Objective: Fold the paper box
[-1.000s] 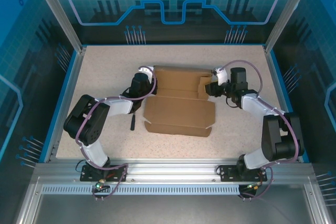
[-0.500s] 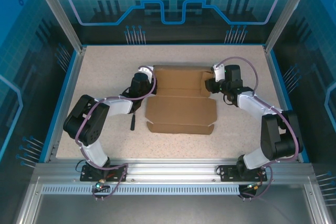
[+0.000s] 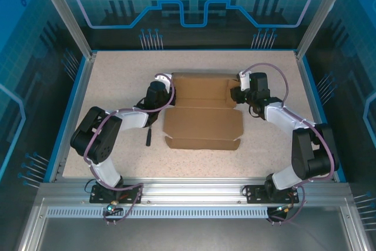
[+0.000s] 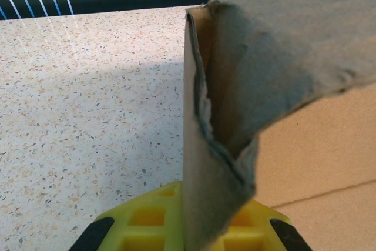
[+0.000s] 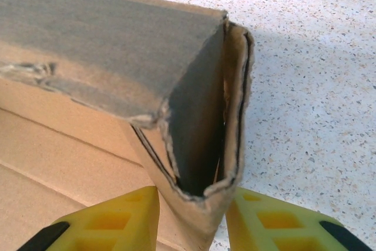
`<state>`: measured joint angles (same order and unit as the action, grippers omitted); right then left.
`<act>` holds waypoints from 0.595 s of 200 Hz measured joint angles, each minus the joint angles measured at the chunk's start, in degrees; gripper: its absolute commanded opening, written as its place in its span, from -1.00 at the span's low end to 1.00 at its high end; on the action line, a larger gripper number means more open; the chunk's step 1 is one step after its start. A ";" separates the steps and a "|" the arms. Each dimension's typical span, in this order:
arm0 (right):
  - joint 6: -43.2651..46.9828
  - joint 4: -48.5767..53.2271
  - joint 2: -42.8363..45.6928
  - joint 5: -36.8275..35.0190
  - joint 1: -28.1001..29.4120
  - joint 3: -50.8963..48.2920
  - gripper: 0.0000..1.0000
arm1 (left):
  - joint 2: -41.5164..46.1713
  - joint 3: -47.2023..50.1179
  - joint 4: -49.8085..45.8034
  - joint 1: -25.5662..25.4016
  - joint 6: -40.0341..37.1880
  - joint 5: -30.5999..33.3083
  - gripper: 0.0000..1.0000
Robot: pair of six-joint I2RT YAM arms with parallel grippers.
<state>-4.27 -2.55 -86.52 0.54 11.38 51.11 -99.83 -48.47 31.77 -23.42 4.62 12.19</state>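
Two claws, one on each end of the paper box (image 3: 202, 119), which sits about mid-table (image 3: 111, 77) between the arms. The far long wall looks raised, while the big near panel lies flat toward the arm bases with its little corner tabs sticking out.

The left claw (image 3: 164, 89) is clenched on the left end wall. In the left wrist view the cardboard (image 4: 235, 86) stands upright and disappears right down into the left claw (image 4: 188, 218), with no gap either side. My guess is it's just acting as the anchor, keeping that wall vertical so the box doesn't slide or flop.

The right claw (image 3: 235, 94) is getting set for the mirror job on the right end. Up close, the right claw (image 5: 192, 210) has a yellow pad (image 5: 117, 216) on each side of the doubled-over wall (image 5: 194, 104), but it's still part open, so I wouldn't call that grasping the box yet. The fold has a dark pocket inside it, so the two layers aren't pressed flat yet. It probably needs a squeeze to lock.

One small black tool (image 3: 148, 137) lies on the table just left of the box, near the left arm, and nothing is touching it.
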 measured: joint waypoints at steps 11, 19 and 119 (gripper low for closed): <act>-0.02 0.04 0.00 -0.22 0.00 0.00 -0.30 | 0.02 0.00 0.00 -0.04 0.00 0.00 -1.00; 0.00 0.09 0.00 -0.37 0.00 0.00 -0.30 | 0.04 0.00 0.00 -0.07 0.00 0.00 -1.00; -1.07 0.59 -0.33 -1.16 0.07 0.15 -0.42 | 0.15 0.00 0.00 -0.11 -0.02 0.00 -1.00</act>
<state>-5.34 -1.96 -86.85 -0.62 11.44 51.27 -99.68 -48.47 31.77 -23.53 4.60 12.19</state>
